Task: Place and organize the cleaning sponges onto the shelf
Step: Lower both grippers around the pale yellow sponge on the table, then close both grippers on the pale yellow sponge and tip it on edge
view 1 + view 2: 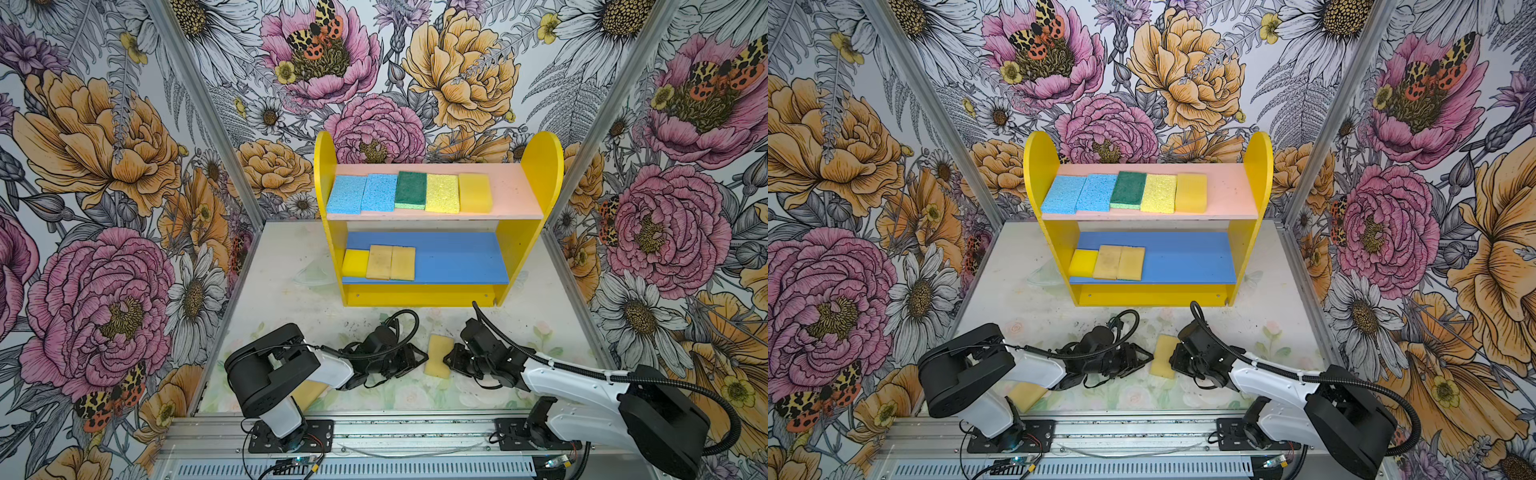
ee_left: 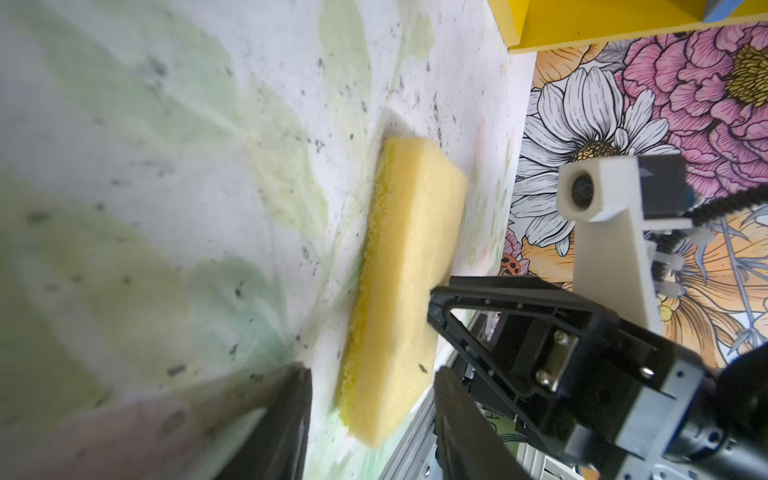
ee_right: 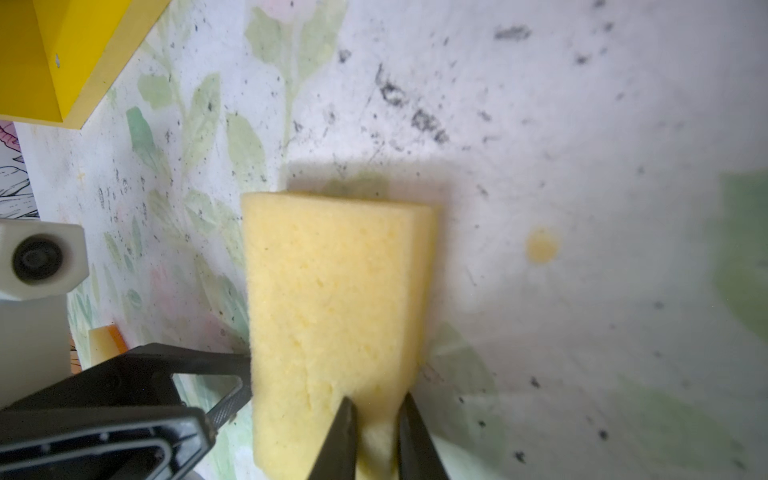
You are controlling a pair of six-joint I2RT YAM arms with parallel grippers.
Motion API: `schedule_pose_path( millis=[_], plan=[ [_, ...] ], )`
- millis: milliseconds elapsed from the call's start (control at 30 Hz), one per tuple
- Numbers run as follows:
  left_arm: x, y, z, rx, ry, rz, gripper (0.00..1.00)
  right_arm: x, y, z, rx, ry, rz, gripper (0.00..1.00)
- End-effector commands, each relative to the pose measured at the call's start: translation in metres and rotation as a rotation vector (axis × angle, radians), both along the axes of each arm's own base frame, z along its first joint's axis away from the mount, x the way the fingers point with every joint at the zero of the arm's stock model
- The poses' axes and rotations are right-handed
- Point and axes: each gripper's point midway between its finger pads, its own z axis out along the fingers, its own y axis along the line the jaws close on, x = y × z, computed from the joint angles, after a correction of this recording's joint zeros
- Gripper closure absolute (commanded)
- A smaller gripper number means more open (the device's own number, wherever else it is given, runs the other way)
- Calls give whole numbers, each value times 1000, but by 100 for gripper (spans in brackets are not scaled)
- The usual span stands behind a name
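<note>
Nearest the arm bases, a hidden sponge (image 1: 1027,395), tan-yellow, is lying on the table (image 1: 1034,257) with most of it tucking under the left arm, so its outline is not showing in full. Just beyond it, the right claw (image 3: 378,399) is pinching nearly closed on the right long side of the held sponge (image 3: 332,291), denting the foam. Whether this sponge is resting flat on the table is hard to tell. The left claw (image 2: 372,372) is facing it with jaws standing partway apart and gripping nothing. The sponge's edge is sitting between them, and contact is unclear. Farther back, the shelf (image 1: 540,166) is standing clear of both arms. On its blue lower board (image 1: 457,257), a bright yellow sponge (image 1: 355,262) and two tan sponges (image 1: 390,262) are lying at the left. On the pink upper board (image 1: 511,191), two light blue sponges (image 1: 363,193), a dark green sponge (image 1: 410,189), a pale yellow sponge (image 1: 442,193) and a tan-yellow sponge (image 1: 475,193) are lying in a row.
</note>
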Motion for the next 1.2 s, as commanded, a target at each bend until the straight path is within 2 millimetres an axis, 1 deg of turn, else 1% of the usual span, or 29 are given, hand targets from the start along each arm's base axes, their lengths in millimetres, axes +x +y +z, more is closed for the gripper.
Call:
schedule_pose_path(
  millis=[0,67,200,233,400,500,567,633,667,733,800,833,867,900,933,1000,1067,1167],
  plan=[
    [-2,9,-11,62,12,-13,47,10,6,12,23,-45,1,90],
    [-1,10,-6,48,1,-20,44,11,10,22,51,-69,22,91],
    [7,19,14,1,-36,-18,38,13,28,55,126,-146,132,92],
    [8,22,19,-4,-46,-21,38,13,33,61,135,-151,165,92],
    [14,35,55,-7,-126,-35,37,10,60,83,182,-156,310,94],
    [17,46,72,-20,-160,-15,37,11,74,98,205,-184,360,94],
    [19,53,80,-29,-172,-1,38,15,82,111,223,-210,381,94],
    [19,59,84,-35,-179,10,41,9,95,121,239,-228,433,94],
    [20,62,87,-43,-182,18,44,9,100,126,246,-236,451,94],
    [22,66,92,-59,-191,33,53,8,108,133,254,-244,477,94],
    [24,71,97,-73,-203,47,60,7,114,135,257,-238,490,93],
    [24,72,100,-80,-208,53,64,7,115,135,257,-236,492,92],
    [25,73,102,-86,-216,56,72,7,117,135,258,-231,494,89],
    [26,75,106,-93,-224,61,78,7,118,135,260,-229,491,85],
    [26,76,107,-96,-231,66,82,7,118,137,263,-228,487,81],
    [27,81,111,-106,-245,81,83,7,117,140,273,-223,466,71],
    [29,88,113,-113,-252,103,83,6,115,143,284,-220,448,66],
    [32,95,117,-130,-260,124,84,4,115,148,302,-216,440,61]
  ],
)
